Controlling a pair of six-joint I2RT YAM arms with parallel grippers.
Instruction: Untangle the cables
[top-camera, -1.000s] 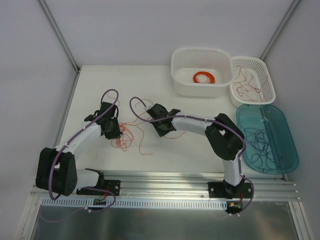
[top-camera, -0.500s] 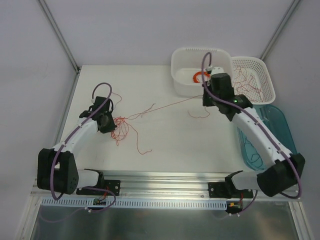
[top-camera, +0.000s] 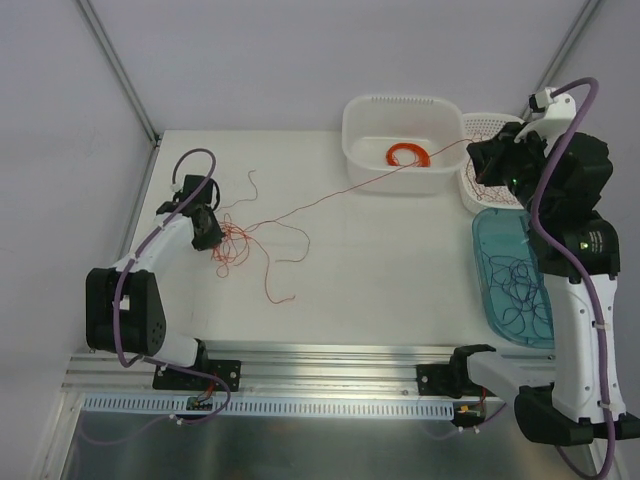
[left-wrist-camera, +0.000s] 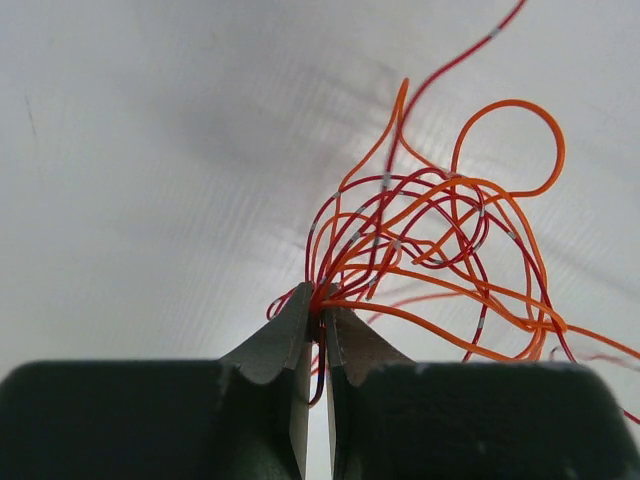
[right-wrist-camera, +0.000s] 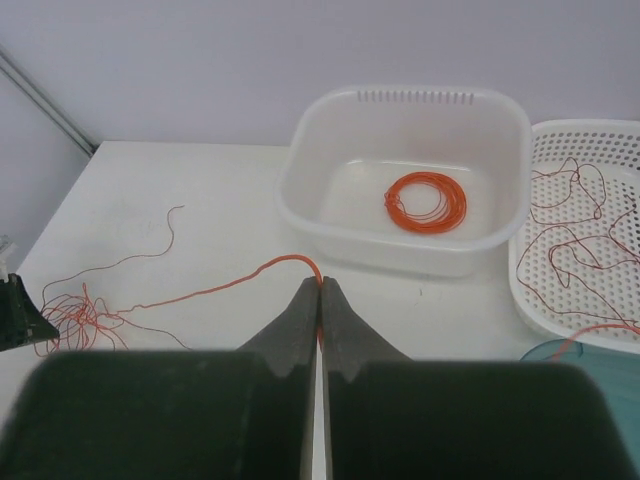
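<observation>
A scribbly knot of thin red and orange cables (top-camera: 232, 243) lies at the table's left, seen close in the left wrist view (left-wrist-camera: 430, 250). My left gripper (top-camera: 206, 232) (left-wrist-camera: 320, 310) is shut on the knot's edge. One orange strand (top-camera: 350, 186) runs taut from the knot across the table up to my right gripper (top-camera: 478, 152), raised high over the white basket's left edge. In the right wrist view the right gripper (right-wrist-camera: 320, 285) is shut on that orange strand (right-wrist-camera: 230, 288), with the knot (right-wrist-camera: 85, 318) far left.
A white tub (top-camera: 404, 142) holds a neat orange ring coil (top-camera: 408, 155). A white perforated basket (top-camera: 535, 165) holds loose red strands. A teal tray (top-camera: 580, 290) holds dark wires. Loose red strands trail (top-camera: 285, 270) right of the knot.
My right arm has swung from the knot to the far right and risen, drawing one orange strand out taut. My left gripper shifted slightly toward the back left, still holding the knot.
</observation>
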